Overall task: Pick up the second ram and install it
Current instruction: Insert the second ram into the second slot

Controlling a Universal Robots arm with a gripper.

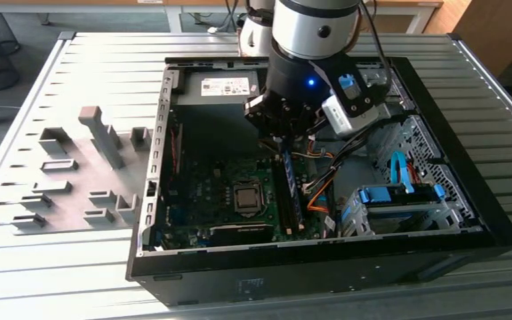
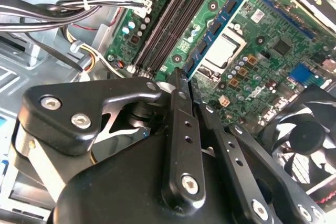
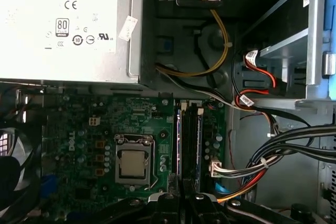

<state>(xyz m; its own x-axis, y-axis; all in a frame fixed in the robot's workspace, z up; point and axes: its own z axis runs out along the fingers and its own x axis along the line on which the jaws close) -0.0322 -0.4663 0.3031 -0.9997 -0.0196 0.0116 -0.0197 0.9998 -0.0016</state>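
Note:
Inside the open computer case (image 1: 469, 220), my gripper (image 1: 279, 139) hangs over the memory slots beside the processor socket (image 3: 131, 162). In both wrist views its black fingers (image 2: 181, 103) lie close together with the end of a ram stick between them. The blue-green ram stick (image 2: 220, 27) with black chips is held on edge by the fingertips, over the memory slots. The first wrist view has the blue edge of this ram stick (image 3: 178, 145) over the slots, with my gripper (image 3: 182, 199) above it. The exterior view shows a blue ram stick (image 1: 290, 193) below the gripper.
Cable bundles (image 3: 273, 145) run beside the slots towards the drive cage with blue clips (image 1: 399, 193). The silver power supply (image 3: 63, 24) fills the case's far end. A fan (image 2: 310, 140) sits past the socket. Grey holder blocks (image 1: 105, 140) stand on the table at the exterior view's left.

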